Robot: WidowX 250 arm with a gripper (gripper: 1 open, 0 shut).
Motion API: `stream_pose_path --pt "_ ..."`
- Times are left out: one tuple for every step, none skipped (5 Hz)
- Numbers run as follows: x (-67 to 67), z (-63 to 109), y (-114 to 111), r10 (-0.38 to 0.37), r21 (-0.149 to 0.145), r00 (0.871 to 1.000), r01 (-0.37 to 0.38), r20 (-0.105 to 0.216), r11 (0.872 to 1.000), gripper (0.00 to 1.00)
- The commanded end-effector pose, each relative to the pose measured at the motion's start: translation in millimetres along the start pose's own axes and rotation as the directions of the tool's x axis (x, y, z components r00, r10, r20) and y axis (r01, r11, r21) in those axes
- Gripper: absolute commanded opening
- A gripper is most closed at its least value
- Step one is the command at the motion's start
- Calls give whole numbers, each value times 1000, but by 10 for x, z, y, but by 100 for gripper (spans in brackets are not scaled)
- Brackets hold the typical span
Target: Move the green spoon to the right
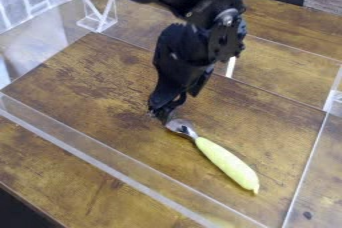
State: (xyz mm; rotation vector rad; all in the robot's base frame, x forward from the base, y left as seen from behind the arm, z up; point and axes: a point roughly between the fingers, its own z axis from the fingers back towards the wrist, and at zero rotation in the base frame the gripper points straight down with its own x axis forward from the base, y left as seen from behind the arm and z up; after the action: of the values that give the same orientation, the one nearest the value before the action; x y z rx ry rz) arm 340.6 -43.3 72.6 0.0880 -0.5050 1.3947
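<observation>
The green spoon [223, 162] lies flat on the wooden table, its yellow-green handle pointing to the lower right and its small grey metal bowl at the upper left end. My gripper [163, 110] hangs just above and to the left of the bowl, apart from the spoon. Its dark fingers [158, 114] stand open with nothing between them. The black arm reaches down from the top of the view.
A clear acrylic wall [120, 177] runs along the front of the wooden table [94, 82], with further clear panels at the left and right edge. A clear stand [96, 14] sits at the back left.
</observation>
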Motion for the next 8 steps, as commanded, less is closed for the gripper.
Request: stream_pose_path --pt "36 15 -126 50 -39 999 -50 -3 998 100" --pt "118 19 -160 20 -62 1000 -21 -16 998 100" --pt "201 28 -190 -15 -85 999 12 -30 996 100" --pt "167 -55 -197 -22 -93 999 19 -39 995 100" --pt "138 -135 -215 -26 -103 999 22 -47 994 0" --pt "137 -69 -217 -2 -96 999 -3 -49 995 0" --pt "167 48 -213 78 -81 996 -81 -44 993 0" --pt "327 120 -274 200 -53 980 -201 -21 978 0"
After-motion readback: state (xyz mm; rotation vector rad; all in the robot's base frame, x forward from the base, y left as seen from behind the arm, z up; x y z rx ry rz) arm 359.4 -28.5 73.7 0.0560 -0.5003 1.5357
